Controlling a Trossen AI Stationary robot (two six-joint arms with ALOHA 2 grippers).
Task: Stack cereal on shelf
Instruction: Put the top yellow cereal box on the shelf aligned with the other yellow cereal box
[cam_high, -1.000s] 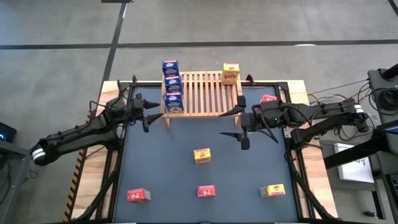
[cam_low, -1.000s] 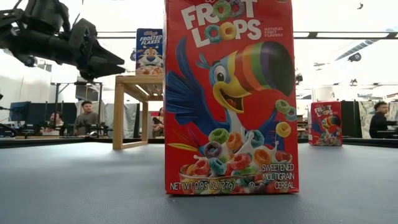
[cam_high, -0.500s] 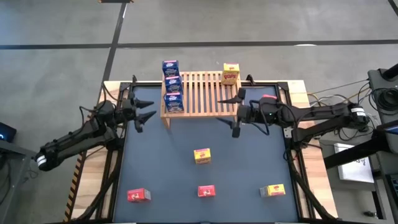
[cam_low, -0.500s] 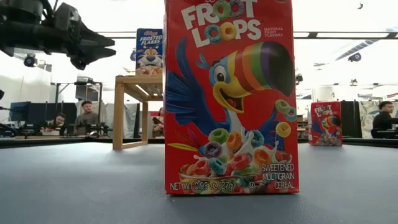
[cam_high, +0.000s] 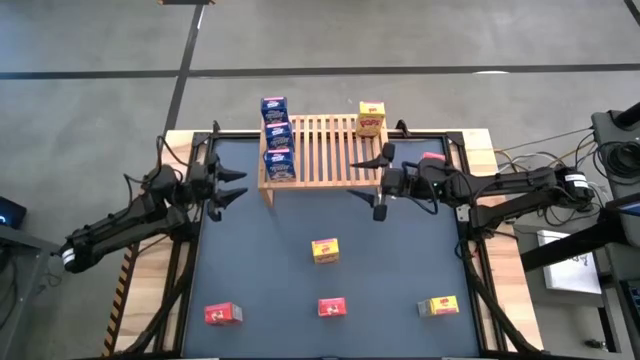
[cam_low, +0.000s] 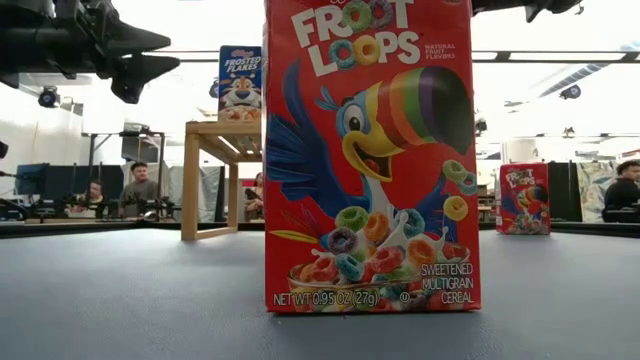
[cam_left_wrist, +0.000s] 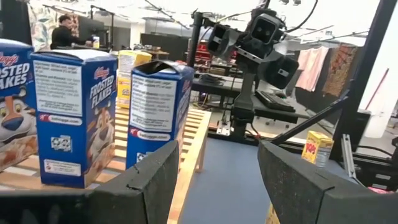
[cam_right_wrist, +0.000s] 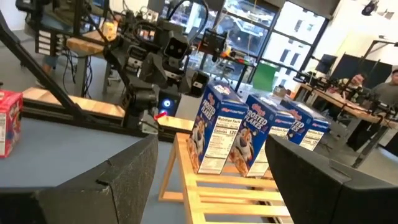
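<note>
The shelf stands at the table's far edge. Three blue cereal boxes stand in a row on its left end, and a yellow box stands on its far right corner. A yellow box, two red boxes and another yellow box stand on the mat. My left gripper hovers open left of the shelf, pointing at the blue boxes. My right gripper hovers open over the shelf's near right corner, with nothing between its fingers.
A red box stands right of the shelf, partly under my right arm. In the low view a red box fills the middle and hides most of the shelf. People sit at desks beyond the table.
My left gripper has drawn back from the shelf toward the table's left edge and risen a little. My right gripper has sunk and gone toward the far edge, from over the mat to the shelf's near right corner, tipping up to level.
</note>
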